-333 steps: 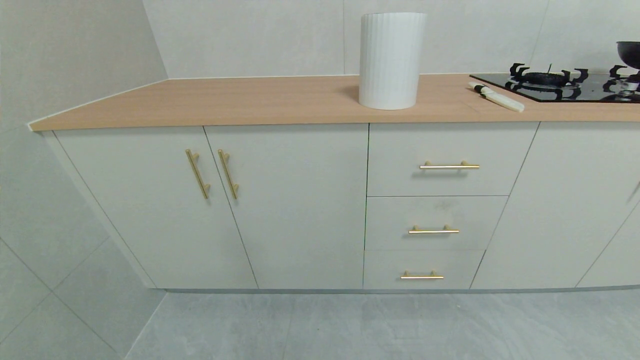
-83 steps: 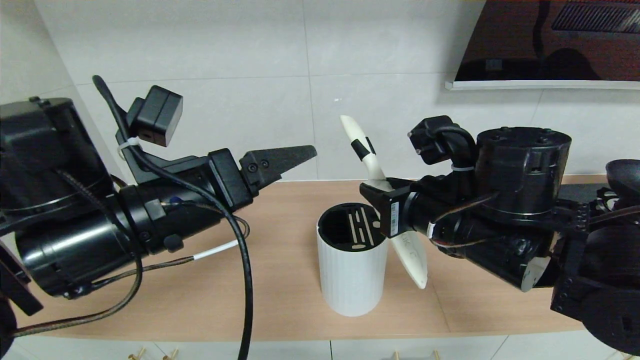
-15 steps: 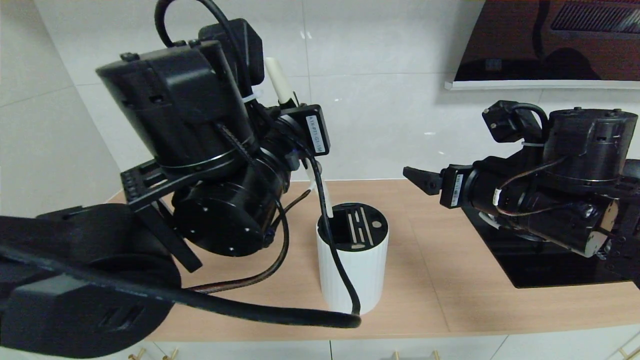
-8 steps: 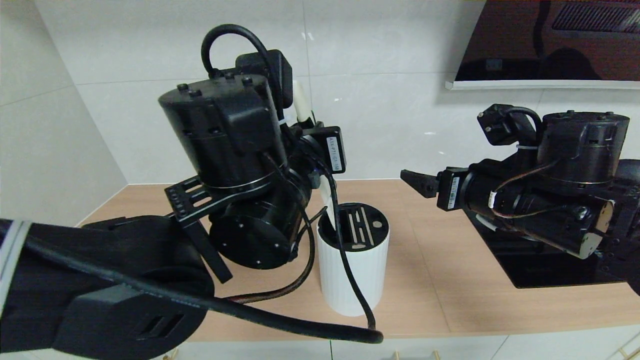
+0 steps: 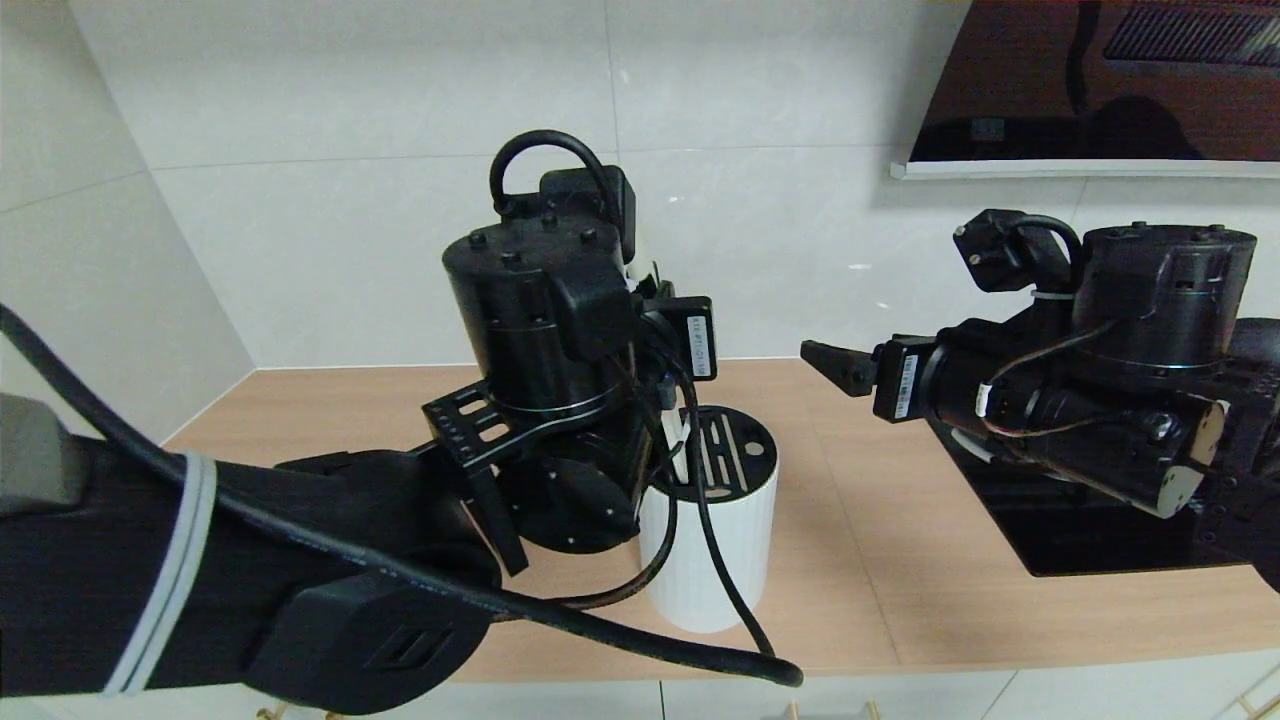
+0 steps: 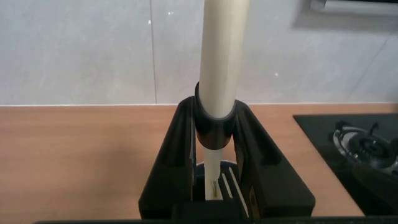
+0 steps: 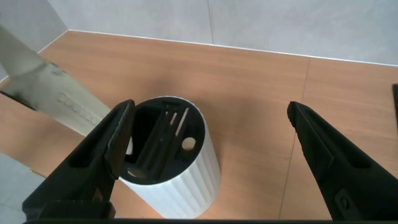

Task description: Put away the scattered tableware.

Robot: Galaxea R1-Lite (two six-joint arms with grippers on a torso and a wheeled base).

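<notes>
A white ribbed knife holder (image 5: 710,545) with a black slotted top stands on the wooden counter (image 5: 860,580). My left gripper (image 6: 214,118) hangs directly above it, shut on the cream knife (image 6: 219,56) at the handle's black band. The blade points down into the holder's top (image 6: 229,182). A short piece of the knife (image 5: 681,447) shows between the wrist and the holder's rim. The right wrist view shows the blade (image 7: 56,99) slanting toward the holder (image 7: 177,165). My right gripper (image 7: 210,109) is open and empty, level in the air right of the holder (image 5: 830,365).
A black glass cooktop (image 5: 1050,545) with a burner (image 6: 364,140) lies on the counter to the right. A dark range hood (image 5: 1100,80) hangs on the tiled wall above it. Bare counter stretches left of the holder.
My left arm has moved right and down, lowering the knife so its blade now enters the holder's top. The right arm has moved too, but is still now.
</notes>
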